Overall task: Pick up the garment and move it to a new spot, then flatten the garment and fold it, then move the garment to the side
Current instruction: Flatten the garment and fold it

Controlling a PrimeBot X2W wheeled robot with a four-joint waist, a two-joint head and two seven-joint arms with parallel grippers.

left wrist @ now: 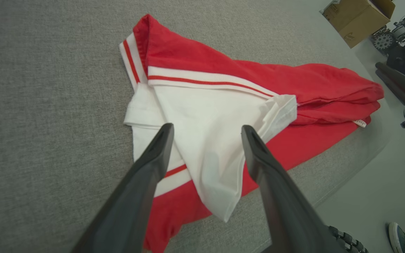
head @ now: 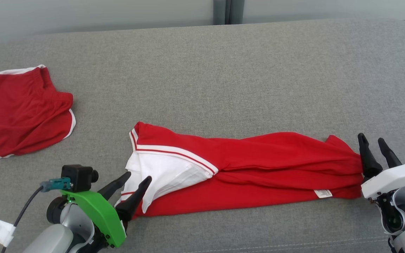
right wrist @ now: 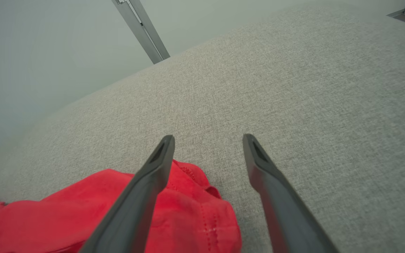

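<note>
left gripper and right gripper both spread wide, holding nothing. the red-and-white garment lies between them on the grey cushion, white end at the left fingertips, red end by the right

I count two garments on my screens: one long red cloth garment with a white, red-striped panel, and one red cloth piece with white trim. One grey woven upholstered surface lies under both. There are two grippers, the left gripper and the right gripper, with two dark fingers each, four in all. I also count one small white label, one brown cardboard box and one shoe.
</note>
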